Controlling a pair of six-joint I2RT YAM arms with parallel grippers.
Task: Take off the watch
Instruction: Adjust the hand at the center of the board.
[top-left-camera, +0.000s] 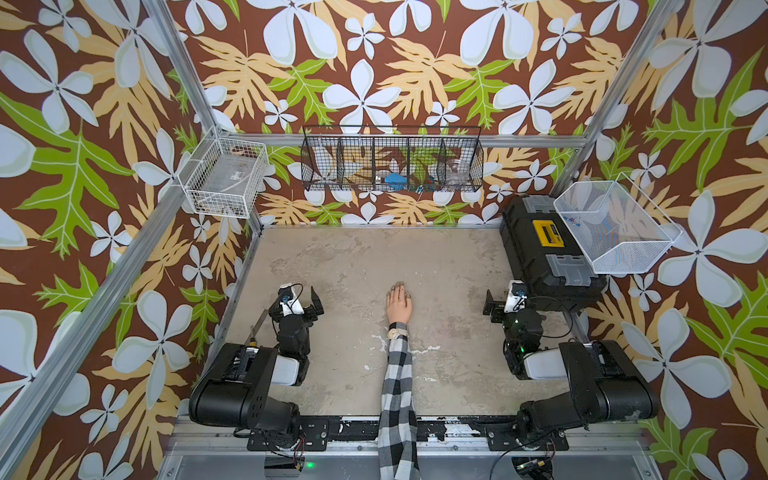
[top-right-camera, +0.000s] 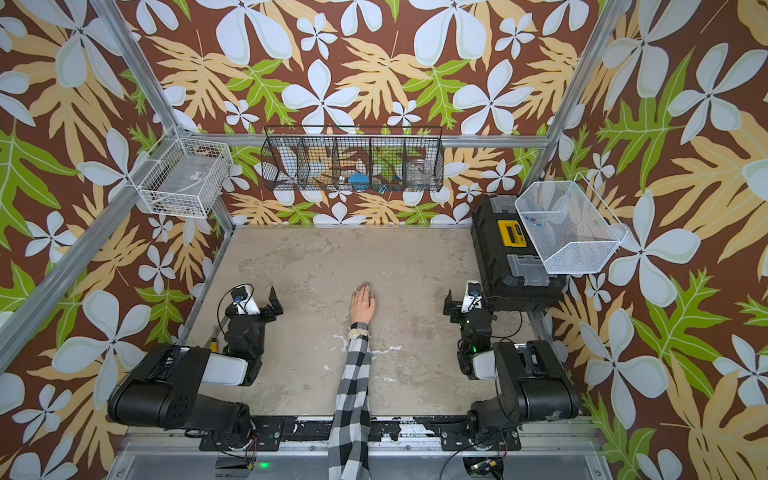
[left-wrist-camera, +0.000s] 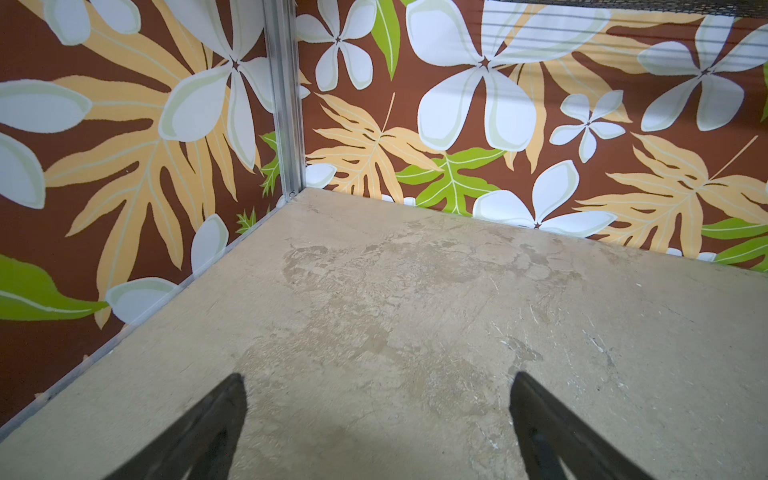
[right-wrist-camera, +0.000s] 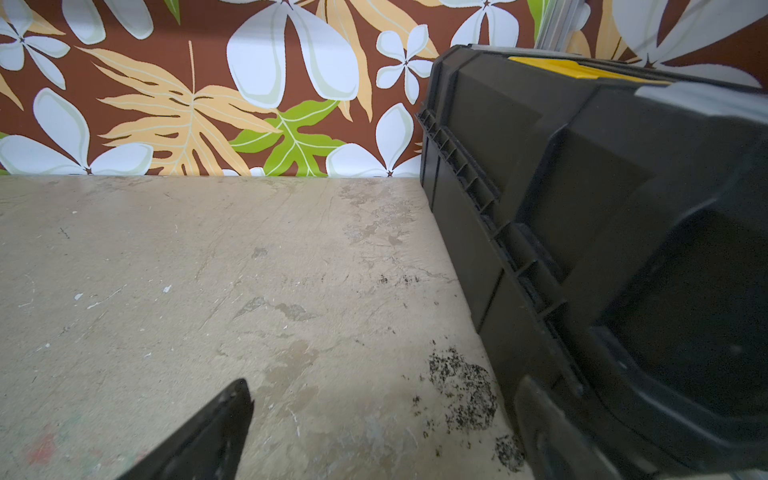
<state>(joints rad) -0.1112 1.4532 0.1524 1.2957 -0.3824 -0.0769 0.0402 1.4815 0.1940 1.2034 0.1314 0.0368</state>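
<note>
i see the watch (top-left-camera: 395, 333) strapped round the mannequin's wrist, pale round face up, just where the mannequin hand (top-left-camera: 399, 306) meets the black-and-white checked sleeve (top-left-camera: 398, 390). both top views show it there, near the middle of the counter (top-left-camera: 353, 257). the hand lies flat, palm down, fingers pointing toward the back wall, with dark nails.

my left pincer (left-wrist-camera: 378, 380) has its jaws spread wide and holds nothing. in its wrist view the two dark fingertips (left-wrist-camera: 232, 399) stand far apart over bare counter, facing the back left corner. it sits well apart from the watch, off to the left of the sleeve.

my right pincer (right-wrist-camera: 384, 386) is spread just as wide and is empty too. one of its fingers is close beside the black toolbox (right-wrist-camera: 582, 174) with the yellow latch, and i can't tell whether they touch. it is also well apart from the watch, on the right side.

a black wire basket (top-left-camera: 392, 160) hangs on the back wall.
</note>
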